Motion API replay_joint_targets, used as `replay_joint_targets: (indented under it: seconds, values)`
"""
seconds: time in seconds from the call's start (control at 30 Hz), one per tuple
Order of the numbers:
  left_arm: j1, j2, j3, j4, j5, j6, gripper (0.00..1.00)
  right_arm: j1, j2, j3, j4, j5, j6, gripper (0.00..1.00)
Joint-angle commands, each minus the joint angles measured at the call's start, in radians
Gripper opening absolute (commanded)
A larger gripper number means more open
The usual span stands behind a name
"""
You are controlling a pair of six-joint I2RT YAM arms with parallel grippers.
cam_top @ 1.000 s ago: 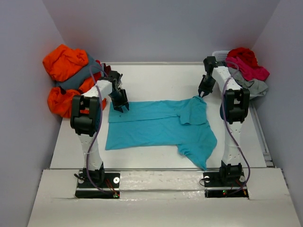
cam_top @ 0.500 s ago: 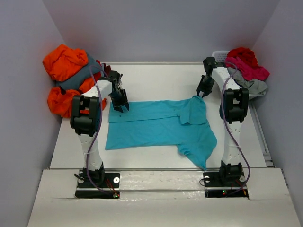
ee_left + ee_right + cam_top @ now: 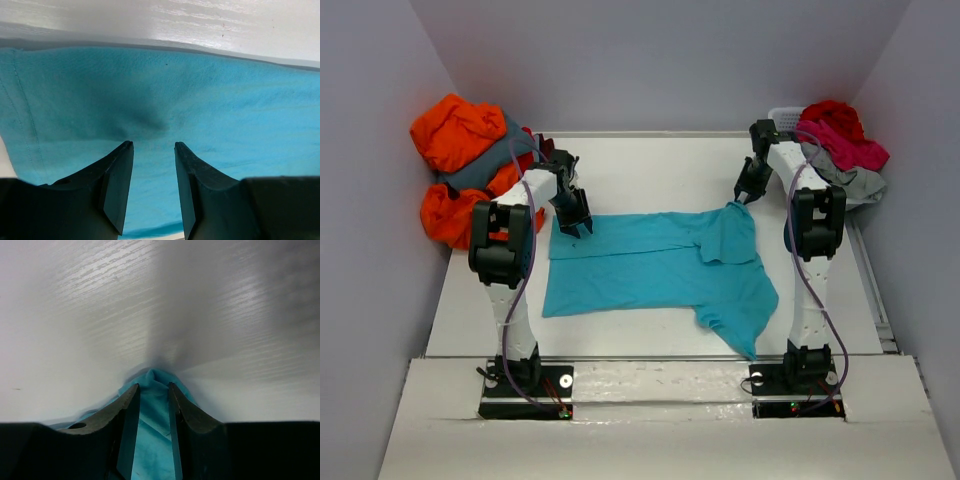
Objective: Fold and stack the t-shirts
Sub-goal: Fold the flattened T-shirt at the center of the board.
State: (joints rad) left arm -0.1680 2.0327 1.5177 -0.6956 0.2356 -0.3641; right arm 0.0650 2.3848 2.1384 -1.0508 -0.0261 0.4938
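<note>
Little has moved since the earlier frames: only the right gripper has crept slightly to the left, the cloth corner staying where it was.

Far left: orange t-shirts [image 3: 452, 128] are heaped against the wall around a slate grey t-shirt [image 3: 470, 178], in no container.

The left gripper [image 3: 154, 145] stands over the far-left corner of the turquoise t-shirt [image 3: 655, 268], fingers spread, cloth showing flat between them and nothing pinched.

Centre: the turquoise t-shirt lies lengthwise across the table [image 3: 650, 165], its far strip doubled over and one sleeve trailing toward the near edge.

The right gripper [image 3: 153, 386] stands open around a peak of the shirt's far-right corner, lifted just off the table.

Step in hand, by judgement: drawing the far edge over for a lengthwise fold. Done well, both grippers close on their corners first. Both arms then travel together at equal height, so the edge lands straight and unwrinkled.

Far right: a white slatted basket [image 3: 782, 113] holds a red t-shirt [image 3: 832, 115], a pink t-shirt [image 3: 858, 152] and a light grey t-shirt [image 3: 862, 186], spilling over its rim.
</note>
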Motion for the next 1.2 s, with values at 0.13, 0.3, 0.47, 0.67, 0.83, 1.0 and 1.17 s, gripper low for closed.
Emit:
replay_joint_targets:
  seconds: [0.13, 0.3, 0.47, 0.67, 0.83, 1.0, 1.17]
  values:
    - [-0.002, 0.003, -0.002, -0.012, -0.002, 0.016, 0.49, -0.007, -0.038, 0.005, 0.063, -0.058, 0.008, 0.35]
    - [-0.002, 0.006, -0.001, -0.012, -0.002, 0.014, 0.49, -0.007, -0.019, 0.020, 0.054, -0.083, 0.002, 0.35]
    - [-0.002, 0.009, 0.002, -0.016, -0.004, 0.016, 0.49, -0.007, -0.018, -0.003, 0.066, -0.095, 0.002, 0.30]
    - [-0.002, 0.014, 0.004, -0.016, -0.007, 0.016, 0.49, -0.007, -0.022, -0.020, 0.063, -0.089, 0.002, 0.07]
    - [-0.002, 0.014, 0.007, -0.019, -0.013, 0.016, 0.49, -0.007, -0.038, -0.025, 0.049, -0.043, 0.011, 0.07]
    - [-0.002, 0.009, -0.005, -0.021, -0.019, 0.010, 0.49, -0.007, -0.049, -0.006, -0.001, 0.021, 0.031, 0.07]
    - [-0.002, 0.006, -0.016, -0.015, -0.016, 0.004, 0.49, -0.028, -0.067, -0.023, -0.018, 0.061, 0.042, 0.07]
